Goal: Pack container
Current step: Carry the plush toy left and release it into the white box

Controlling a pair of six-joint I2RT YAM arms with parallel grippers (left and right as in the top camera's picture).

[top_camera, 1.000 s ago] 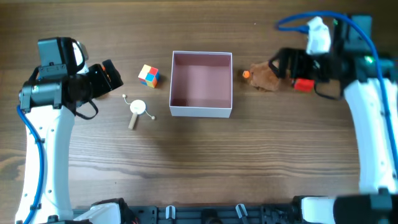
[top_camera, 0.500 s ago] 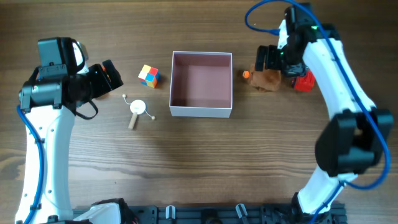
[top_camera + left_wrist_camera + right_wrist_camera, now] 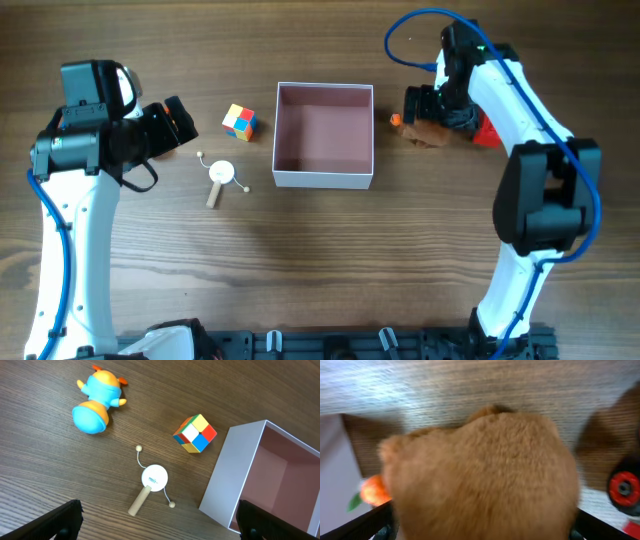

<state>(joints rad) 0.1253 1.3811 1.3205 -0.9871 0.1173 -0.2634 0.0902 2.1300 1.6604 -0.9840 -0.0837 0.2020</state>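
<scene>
— Right gripper [image 3: 427, 108] hovers on the brown plush [image 3: 485, 475], jaws spread either side, nothing squeezed.
— Container [image 3: 323, 180] sits mid-table, just left of it. Next I'd say: pinch, lift, carry over the wall. Left gripper [image 3: 176, 120] gapes, idle.

A dark wood-grain table [image 3: 320, 260] shows in every view, seemingly evenly lit.

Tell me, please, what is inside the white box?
The container holds nothing: overhead, its whole pale pink floor shows bare. In the left wrist view, its near wall hides part of the floor.
</scene>
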